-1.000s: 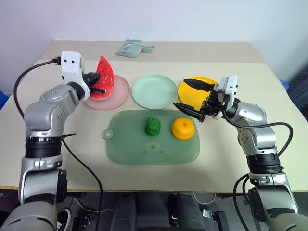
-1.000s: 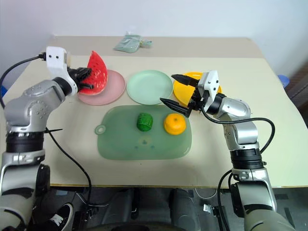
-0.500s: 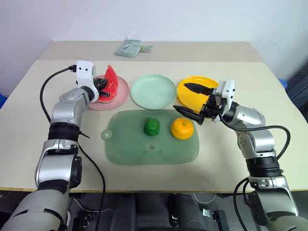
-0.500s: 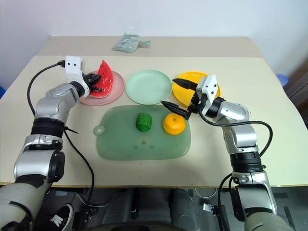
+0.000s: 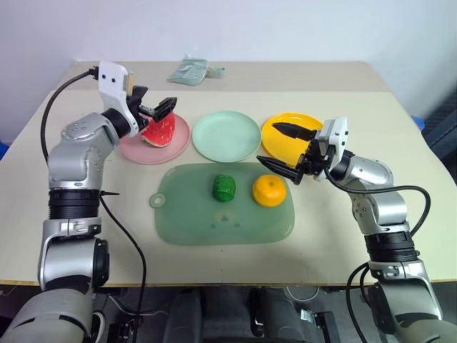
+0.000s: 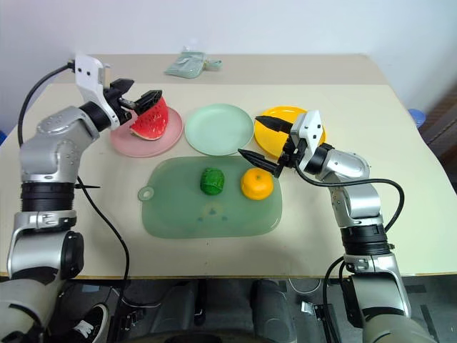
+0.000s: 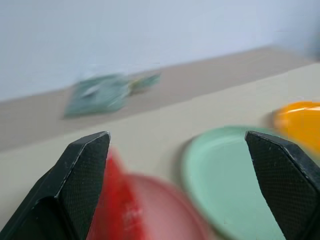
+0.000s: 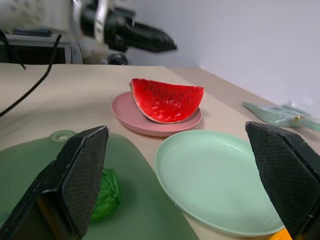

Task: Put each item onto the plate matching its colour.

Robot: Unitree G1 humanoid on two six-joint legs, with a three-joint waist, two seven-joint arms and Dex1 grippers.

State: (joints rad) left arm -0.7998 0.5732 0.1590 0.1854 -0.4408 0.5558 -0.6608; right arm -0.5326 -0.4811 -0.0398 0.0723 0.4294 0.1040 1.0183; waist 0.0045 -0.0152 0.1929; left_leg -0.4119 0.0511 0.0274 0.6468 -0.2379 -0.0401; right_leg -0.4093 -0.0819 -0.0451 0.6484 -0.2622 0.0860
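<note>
My left gripper [image 5: 156, 109] hovers wide open, empty, above the watermelon [image 5: 160, 129], lying rind-side down on the pink plate [image 5: 136, 150].

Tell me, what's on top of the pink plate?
A red watermelon wedge with green rind lies on the pink plate. The part of the plate right under the wedge is covered. The left gripper hangs just above, fingers open, not holding it.

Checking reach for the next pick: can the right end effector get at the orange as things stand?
Probably yes: the right end effector hovers open just above the orange, with nothing between them.
</note>
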